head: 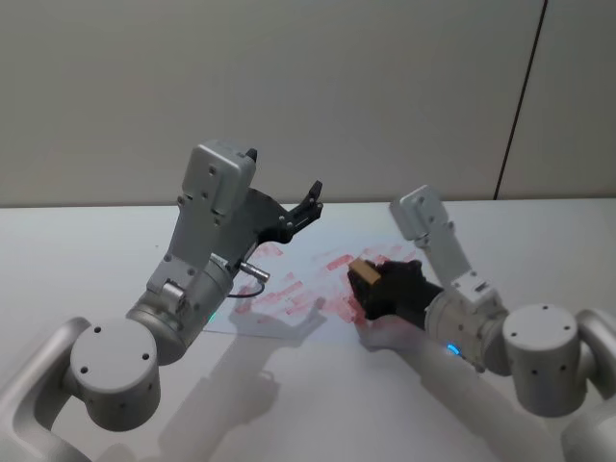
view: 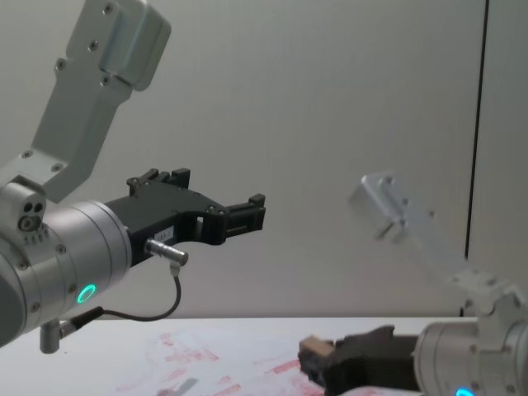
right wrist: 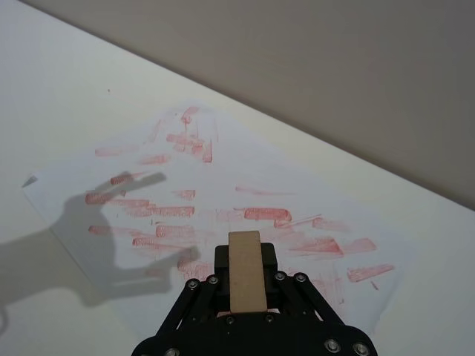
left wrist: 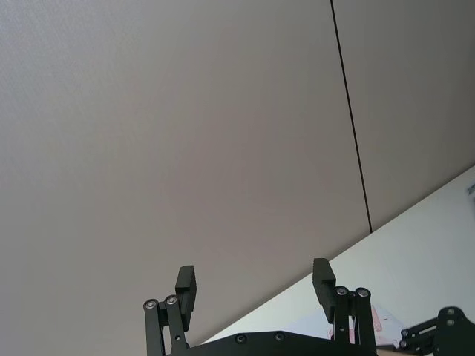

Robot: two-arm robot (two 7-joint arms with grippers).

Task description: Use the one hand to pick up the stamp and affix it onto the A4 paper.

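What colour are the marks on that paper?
Smeared red on the white A4 paper, clearest in the right wrist view.

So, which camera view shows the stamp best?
The right wrist view: the stamp sits close, gripped by the right end effector over the A4 paper. Head view shows it small; chest view, side-on and low.

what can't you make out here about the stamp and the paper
- Inked face of the stamp: turned away in the right wrist view, clamped in the right gripper.
- Whether it touches the A4 paper: the gripper covers the contact in the head view.
- Paper's left corner: head view, behind the arm of the raised left gripper.
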